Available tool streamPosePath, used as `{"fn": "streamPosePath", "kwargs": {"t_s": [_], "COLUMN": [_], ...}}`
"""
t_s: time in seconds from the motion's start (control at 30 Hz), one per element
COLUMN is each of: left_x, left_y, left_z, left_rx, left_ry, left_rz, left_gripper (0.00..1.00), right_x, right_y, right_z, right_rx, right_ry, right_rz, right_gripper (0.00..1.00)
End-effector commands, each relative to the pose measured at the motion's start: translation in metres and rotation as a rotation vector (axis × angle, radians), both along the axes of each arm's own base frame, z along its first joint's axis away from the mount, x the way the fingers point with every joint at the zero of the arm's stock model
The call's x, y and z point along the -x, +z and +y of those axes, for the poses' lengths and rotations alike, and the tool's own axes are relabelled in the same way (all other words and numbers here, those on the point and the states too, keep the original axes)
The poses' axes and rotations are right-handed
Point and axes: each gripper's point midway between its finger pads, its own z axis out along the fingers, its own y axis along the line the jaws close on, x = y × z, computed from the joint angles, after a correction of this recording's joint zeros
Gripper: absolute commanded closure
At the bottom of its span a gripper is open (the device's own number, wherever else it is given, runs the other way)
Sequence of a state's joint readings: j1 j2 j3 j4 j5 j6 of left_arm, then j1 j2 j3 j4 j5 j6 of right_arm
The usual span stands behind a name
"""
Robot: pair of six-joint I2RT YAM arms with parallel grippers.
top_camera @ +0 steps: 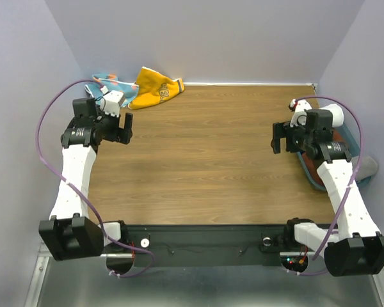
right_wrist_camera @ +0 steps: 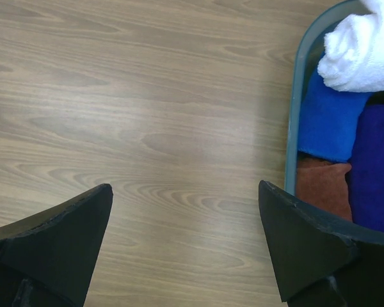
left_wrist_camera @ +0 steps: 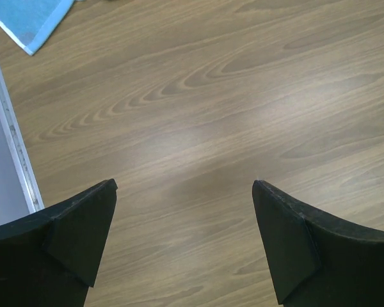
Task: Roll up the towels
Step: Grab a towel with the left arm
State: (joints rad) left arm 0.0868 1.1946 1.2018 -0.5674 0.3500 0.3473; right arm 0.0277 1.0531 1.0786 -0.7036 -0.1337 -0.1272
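Pale lavender walls [top_camera: 211, 38] close in a wood-grain bench [top_camera: 205, 147] on three sides. At its far left corner lie the two pieces of the task. The yellow towel [top_camera: 155, 89] sits crumpled against the back wall with its printed side partly showing. The light blue towel [top_camera: 109, 82] is bunched just beside it, touching it and pushed into the corner. Neither is spread flat and neither is rolled, so by my reading the job has not begun. Each one has yet to be drawn out, laid flat and rolled up.

The left gripper [top_camera: 120, 130] hangs just in front of that heap with its jaws wide apart and nothing between them. Its wrist view shows bare wood under the fingers and a corner of blue cloth at the top left, probably the light blue towel. Well apart, at the right edge, the right gripper [top_camera: 280, 137] also stands fully spread and empty. Next to it is a teal-rimmed tub [right_wrist_camera: 293, 96] holding other cloths [right_wrist_camera: 333, 121] in blue, dark blue and brown, with a white one that looks rolled.
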Motion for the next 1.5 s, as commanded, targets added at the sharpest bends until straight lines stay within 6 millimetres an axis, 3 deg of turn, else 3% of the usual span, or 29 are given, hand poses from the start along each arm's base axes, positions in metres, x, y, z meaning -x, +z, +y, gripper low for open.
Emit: {"fn": "streamPosePath", "kwargs": {"t_s": [0.0,0.07,0.13,0.17,0.2,0.27,0.3,0.43,0.47,0.5,0.57,0.67,0.8,1.07,1.3,1.47], "left_x": [-0.032,-0.051,-0.076,-0.099,-0.11,-0.128,-0.15,-0.2,-0.215,-0.227,-0.248,-0.264,-0.285,-0.299,-0.309,-0.31], "left_y": [0.013,0.024,0.009,0.005,0.001,-0.008,-0.014,-0.03,-0.016,-0.04,-0.049,-0.058,-0.092,-0.154,-0.176,-0.195], "left_z": [-0.003,-0.009,-0.007,-0.006,-0.02,-0.026,-0.032,-0.052,-0.056,-0.063,-0.07,-0.087,-0.091,-0.067,-0.024,-0.011], "left_rx": [-0.075,-0.113,-0.134,-0.142,-0.138,-0.125,-0.102,-0.048,-0.046,-0.041,-0.03,-0.025,-0.117,-0.289,-0.505,-0.592], "left_ry": [-0.034,-0.062,-0.06,-0.069,-0.108,-0.131,-0.149,-0.2,-0.204,-0.214,-0.224,-0.249,-0.219,-0.166,-0.044,-0.049], "left_rz": [-0.051,-0.08,-0.041,-0.025,-0.017,0.027,0.05,0.067,0.02,0.053,0.039,0.008,-0.014,0.05,0.041,0.065], "left_gripper": [0.01,0.01,0.01,0.01,0.02,0.05,0.07,0.1,0.11,0.12,0.13,0.16,0.18,0.19,0.26,0.34], "right_x": [-0.006,-0.009,-0.01,-0.012,-0.014,-0.017,-0.02,-0.023,-0.024,-0.023,-0.023,-0.022,-0.024,-0.026,-0.026,-0.026], "right_y": [-0.001,-0.006,-0.01,-0.014,-0.015,-0.019,-0.023,-0.031,-0.033,-0.036,-0.044,-0.057,-0.063,-0.065,-0.071,-0.072], "right_z": [0.006,0.009,0.009,0.01,0.008,0.004,0.001,-0.002,-0.003,-0.004,-0.003,-0.001,-0.002,-0.005,-0.009,-0.009], "right_rx": [-0.018,-0.032,-0.033,-0.034,-0.026,-0.004,0.014,0.032,0.034,0.04,0.037,0.035,0.033,0.037,0.05,0.053], "right_ry": [0.023,0.029,0.03,0.031,0.03,0.02,0.013,0.004,0.002,0.003,0.008,0.016,0.008,-0.016,-0.044,-0.044], "right_rz": [0.001,0.022,0.03,0.035,0.029,0.028,0.03,0.045,0.051,0.06,0.084,0.121,0.145,0.151,0.169,0.172], "right_gripper": [0.0,0.0,0.0,0.0,0.0,0.0,0.0,0.0,0.0,0.0,0.0,0.0,0.0,0.0,0.0,0.0]}}
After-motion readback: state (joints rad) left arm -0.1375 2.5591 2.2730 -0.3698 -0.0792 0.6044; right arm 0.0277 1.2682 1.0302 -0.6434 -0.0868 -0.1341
